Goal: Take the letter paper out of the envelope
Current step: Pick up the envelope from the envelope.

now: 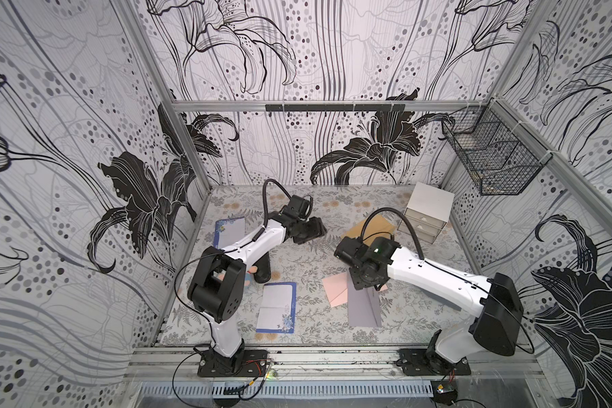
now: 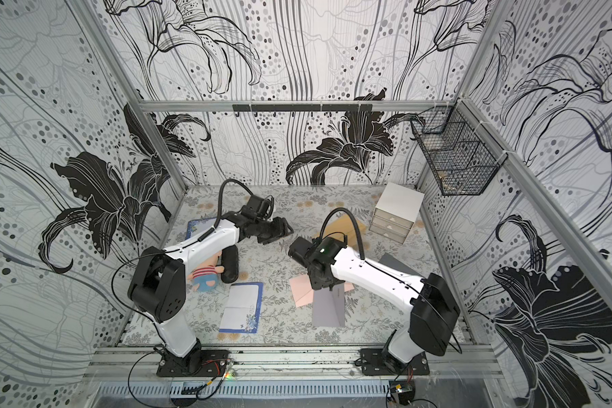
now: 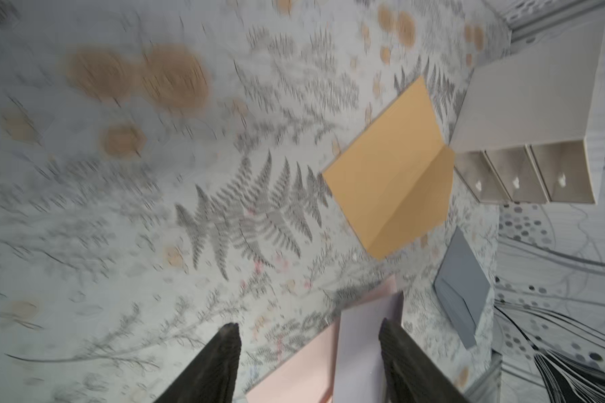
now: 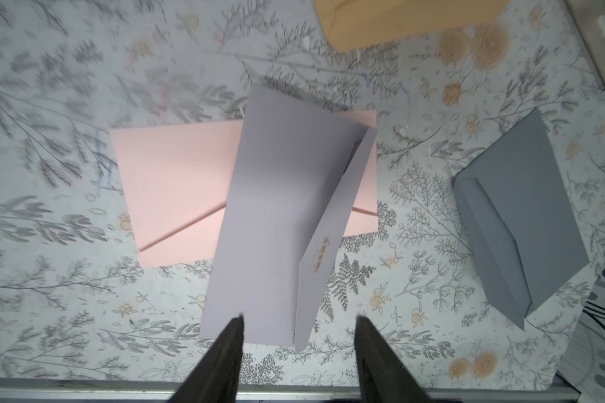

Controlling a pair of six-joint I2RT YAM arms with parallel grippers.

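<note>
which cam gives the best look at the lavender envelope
Right wrist view: the lavender envelope shows whole and large, flap open, lying across the pink envelope. In both top views the envelope is small, its far end covered. The left wrist view catches only a blurred strip of it.

Left arm (image 1: 248, 240): stretched low over the table (image 1: 304, 261), toward its far edge.
Left gripper (image 3: 310, 336): pointing down at a slant, jaws apart, gripping nothing.
Right arm (image 1: 435, 275): reaching toward the table's centre.
Right gripper (image 4: 299, 329): pointing down, jaws apart.
</note>
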